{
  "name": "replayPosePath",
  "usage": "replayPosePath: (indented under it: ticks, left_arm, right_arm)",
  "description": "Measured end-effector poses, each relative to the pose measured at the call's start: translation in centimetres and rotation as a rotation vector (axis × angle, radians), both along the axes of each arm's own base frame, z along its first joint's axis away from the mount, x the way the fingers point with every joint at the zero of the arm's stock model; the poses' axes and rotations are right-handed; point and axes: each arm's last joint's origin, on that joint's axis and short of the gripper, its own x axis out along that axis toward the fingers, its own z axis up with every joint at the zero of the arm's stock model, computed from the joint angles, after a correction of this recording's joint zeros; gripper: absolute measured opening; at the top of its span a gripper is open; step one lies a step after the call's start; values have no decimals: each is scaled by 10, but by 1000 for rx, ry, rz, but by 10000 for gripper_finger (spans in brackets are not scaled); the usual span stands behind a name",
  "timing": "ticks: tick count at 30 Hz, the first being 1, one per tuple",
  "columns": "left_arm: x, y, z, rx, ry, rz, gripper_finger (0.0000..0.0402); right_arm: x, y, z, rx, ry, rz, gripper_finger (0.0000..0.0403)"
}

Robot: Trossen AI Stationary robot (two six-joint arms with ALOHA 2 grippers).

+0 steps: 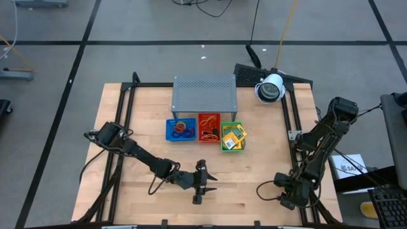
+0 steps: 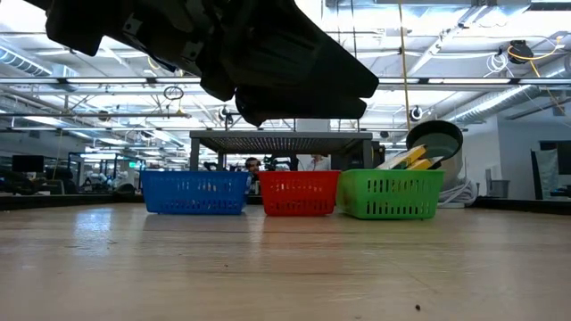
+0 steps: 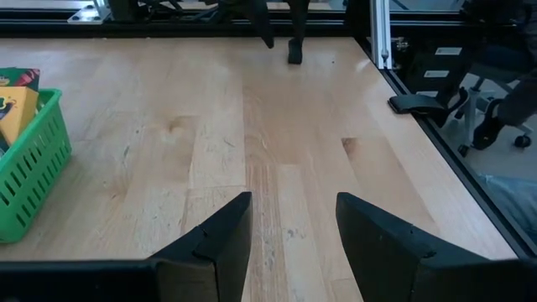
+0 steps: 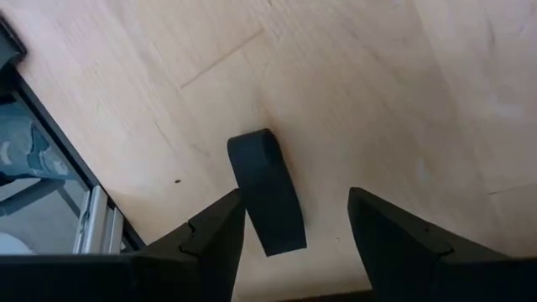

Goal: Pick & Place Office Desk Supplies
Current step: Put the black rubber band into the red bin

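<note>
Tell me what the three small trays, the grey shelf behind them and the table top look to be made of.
The blue tray, red tray and green tray look like moulded plastic: glossy, slotted walls. The grey shelf seems painted perforated metal, dotted with fine holes. The table top looks like pale wood planks with visible grain and a matte finish.

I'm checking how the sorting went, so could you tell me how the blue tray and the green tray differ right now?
The blue tray sits at the left end of the row; the green tray at the right end. The blue tray holds small loose rings and bands lying low; the green tray holds yellow-and-green packets that stick up over its rim in the low view. Both are small slotted plastic baskets in front of the grey shelf.
</note>
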Motion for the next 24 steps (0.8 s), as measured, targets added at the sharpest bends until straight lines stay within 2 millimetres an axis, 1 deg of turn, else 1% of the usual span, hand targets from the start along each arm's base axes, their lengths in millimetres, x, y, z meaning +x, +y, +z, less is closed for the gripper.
replayPosePath:
  ticks: [7, 16, 20, 22, 24]
  left_arm:
    - [0, 0, 0, 5, -1, -2, 182]
    - [-1, -2, 0, -21, 5, 5, 182]
    - [-3, -5, 0, -53, 10, 8, 182]
    - [-4, -7, 0, -57, 11, 4, 182]
    - [-5, -9, 0, -58, 12, -2, 182]
  right_arm:
    - [0, 0, 0, 0, -15, 30, 194]
    - [0, 1, 0, 3, -21, 35, 154]
    - [0, 1, 0, 2, -22, 35, 119]
    - [0, 1, 0, 5, -22, 30, 90]
    - [1, 1, 0, 8, -19, 16, 51]
